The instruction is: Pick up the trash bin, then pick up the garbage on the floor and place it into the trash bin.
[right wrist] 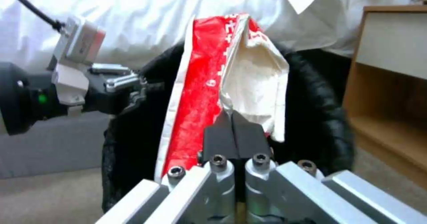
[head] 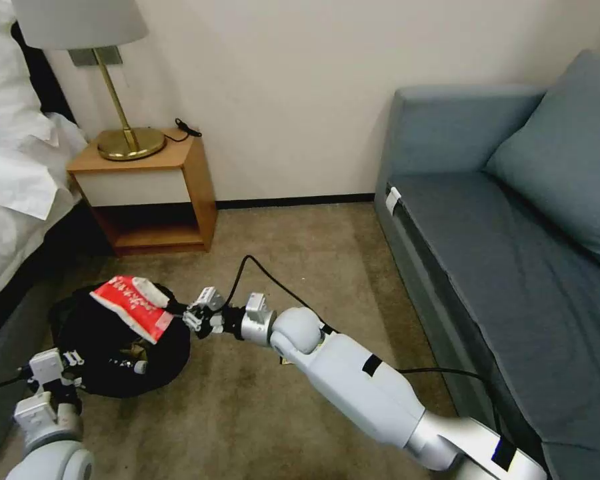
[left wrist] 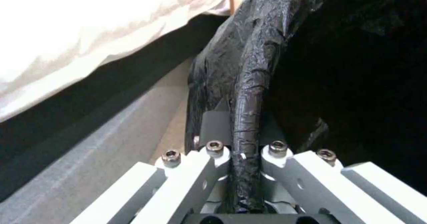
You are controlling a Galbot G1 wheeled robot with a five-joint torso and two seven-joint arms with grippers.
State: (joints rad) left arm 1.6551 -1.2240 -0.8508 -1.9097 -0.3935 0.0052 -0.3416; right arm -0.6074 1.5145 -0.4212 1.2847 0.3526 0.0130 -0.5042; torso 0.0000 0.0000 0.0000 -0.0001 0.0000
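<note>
At about nine o'clock in the head view a bed (head: 10,173) with white linen is seen, cut off by the frame edge. At eleven o'clock a wooden nightstand (head: 150,193) is placed against the wall, with a brass lamp (head: 123,137) on it; the top of the lampshade is cut off.

At about eight o'clock the trash bin (head: 117,347) is found over the carpet (head: 300,267), between the bed and the right arm. Its white body is hidden by the crinkly black bag, so whether it rests on the floor or is lifted cannot be told. The left gripper (head: 70,363) is set at the bin's seven o'clock edge; in the left wrist view its fingers (left wrist: 216,125) are seen clamped narrowly on the bag-covered rim (left wrist: 247,117). The bin's inside is lost in darkness there.

The red-white snack packet (head: 135,307) is held over the bin's upper right rim. The right gripper (head: 192,319) is closed tightly on the packet's edge, as the right wrist view confirms, where the pads (right wrist: 233,135) are pressed together on the packet (right wrist: 209,83). Other small scraps inside the bin are too dim to be made out.

From one to four o'clock a grey-blue sofa (head: 513,253) is seen, cut off at the right.
</note>
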